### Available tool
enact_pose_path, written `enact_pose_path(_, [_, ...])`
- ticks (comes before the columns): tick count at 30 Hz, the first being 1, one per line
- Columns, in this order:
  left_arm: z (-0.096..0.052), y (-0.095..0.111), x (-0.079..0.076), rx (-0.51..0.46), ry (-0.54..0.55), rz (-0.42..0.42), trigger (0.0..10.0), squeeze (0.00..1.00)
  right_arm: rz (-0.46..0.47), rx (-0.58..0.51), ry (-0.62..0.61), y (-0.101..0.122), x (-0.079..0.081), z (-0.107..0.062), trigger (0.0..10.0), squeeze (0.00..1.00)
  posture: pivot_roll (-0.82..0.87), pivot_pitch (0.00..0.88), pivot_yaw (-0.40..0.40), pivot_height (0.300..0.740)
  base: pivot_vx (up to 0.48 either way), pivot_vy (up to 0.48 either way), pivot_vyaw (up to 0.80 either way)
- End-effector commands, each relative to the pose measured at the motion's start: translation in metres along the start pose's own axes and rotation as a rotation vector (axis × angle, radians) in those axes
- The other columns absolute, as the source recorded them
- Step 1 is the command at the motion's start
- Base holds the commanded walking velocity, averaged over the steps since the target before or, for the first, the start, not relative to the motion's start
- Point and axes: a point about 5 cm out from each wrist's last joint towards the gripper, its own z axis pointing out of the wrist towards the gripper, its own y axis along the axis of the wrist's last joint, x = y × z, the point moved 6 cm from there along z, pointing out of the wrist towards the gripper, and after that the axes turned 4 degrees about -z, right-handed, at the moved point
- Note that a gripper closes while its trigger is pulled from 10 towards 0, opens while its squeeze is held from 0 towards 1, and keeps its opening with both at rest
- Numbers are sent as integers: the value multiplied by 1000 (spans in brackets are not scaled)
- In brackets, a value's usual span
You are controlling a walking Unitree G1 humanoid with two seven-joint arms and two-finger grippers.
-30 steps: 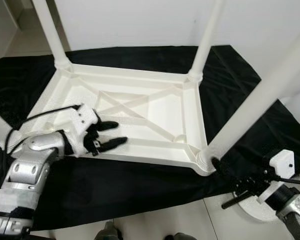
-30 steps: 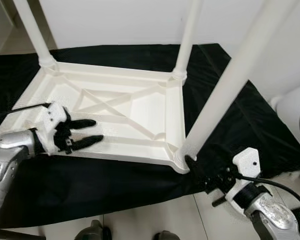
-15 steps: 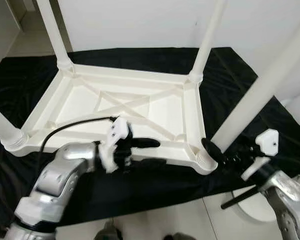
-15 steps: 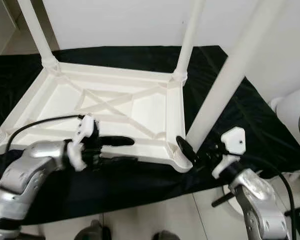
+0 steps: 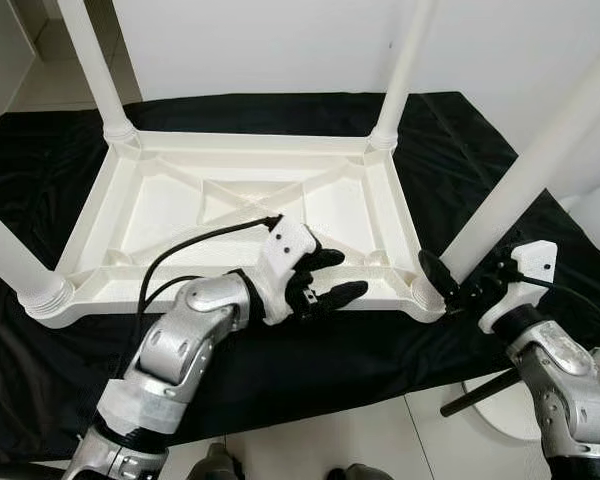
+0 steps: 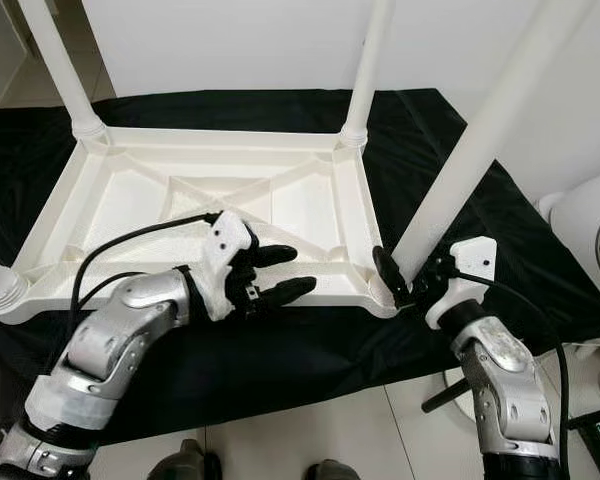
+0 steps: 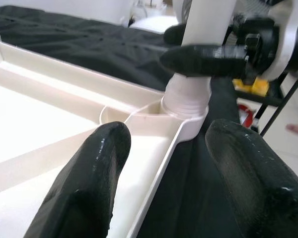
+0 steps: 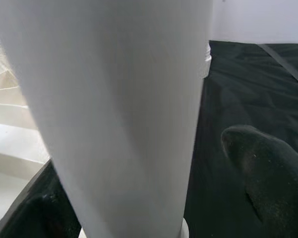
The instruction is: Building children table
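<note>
On the black cloth [image 5: 280, 360] your upturned white table [image 5: 160, 210] lies legs up. Your right gripper [image 5: 458, 288] straddles its near-right leg [image 5: 540, 160] at the base; your left gripper [image 5: 325, 280] hovers spread over the near rim.

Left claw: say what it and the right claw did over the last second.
The left claw, open, moved along the tabletop's near edge toward the corner leg. The right claw moved in to straddle that leg's base. The upturned tabletop and other legs stayed on the black cloth.
</note>
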Motion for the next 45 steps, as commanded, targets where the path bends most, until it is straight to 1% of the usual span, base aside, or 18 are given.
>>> enact_pose_path(1, [1,-4,4,16,32,7,10000,0,-4,15,-19,-4,-3,-1,10000,0,6,69,-18,740,0,0,0])
enact_pose_path(3, [3,-7,5,15,65,82,10000,0,-29,20,36,-11,12,0,10000,0,7,58,-23,740,0,0,0])
enact_pose_path(7, [2,-10,6,21,77,123,10000,0,-52,26,74,-16,18,1,9373,0,9,48,-25,740,0,0,0])
enact_pose_path(8, [2,-13,6,39,86,130,10000,0,-68,23,74,-16,17,3,4824,0,10,44,-28,740,0,0,0])
enact_pose_path(13, [3,-20,2,65,80,133,10000,0,-90,22,78,-17,17,7,4353,0,11,35,-32,740,0,0,0])
enact_pose_path(14, [4,-21,0,68,73,129,10000,0,-83,23,82,-18,19,8,1333,0,12,30,-39,740,0,0,0])
enact_pose_path(15, [6,-21,-1,62,76,123,10000,0,-76,23,88,-20,21,9,0,0,12,26,-42,740,0,0,0])
enact_pose_path(20, [10,-17,2,40,98,137,10000,0,-88,33,53,-23,20,11,0,0,13,23,-46,740,0,0,0])
enact_pose_path(21, [11,-18,4,43,102,137,10000,0,-90,39,19,-24,17,11,3294,0,10,21,-48,740,0,0,0])
enact_pose_path(22, [11,-19,5,47,105,135,10000,0,-89,42,-3,-25,15,10,3294,0,10,21,-48,740,0,0,0])
enact_pose_path(23, [11,-21,6,49,104,137,10000,0,-71,45,-27,-26,14,10,10000,0,4,20,-47,740,0,0,0])
enact_pose_path(26, [11,-21,6,49,104,137,10000,0,-71,45,-27,-26,14,10,10000,0,4,20,-47,740,0,0,0])
enact_pose_path(30, [12,-23,11,54,140,140,10000,0,1,51,-226,-28,12,4,10000,0,-5,24,-43,740,0,0,0])
enact_pose_path(34, [12,-23,12,53,151,142,10000,0,16,49,-274,-27,12,2,10000,0,-5,24,-43,740,0,0,0])
enact_pose_path(35, [13,-23,13,52,157,138,10000,0,40,50,-350,-28,13,-1,10000,0,-11,23,-38,740,0,0,0])
enact_pose_path(38, [13,-23,15,52,166,131,10000,0,44,56,-423,-28,14,-2,10000,0,-11,23,-37,740,0,0,0])
enact_pose_path(43, [14,-20,22,35,198,128,10000,0,74,54,-655,-24,25,-3,10000,0,-1,20,-36,740,0,0,0])
enact_pose_path(45, [13,-20,23,33,202,130,10000,0,89,48,-653,-23,29,0,10000,0,3,19,-35,740,0,0,0])
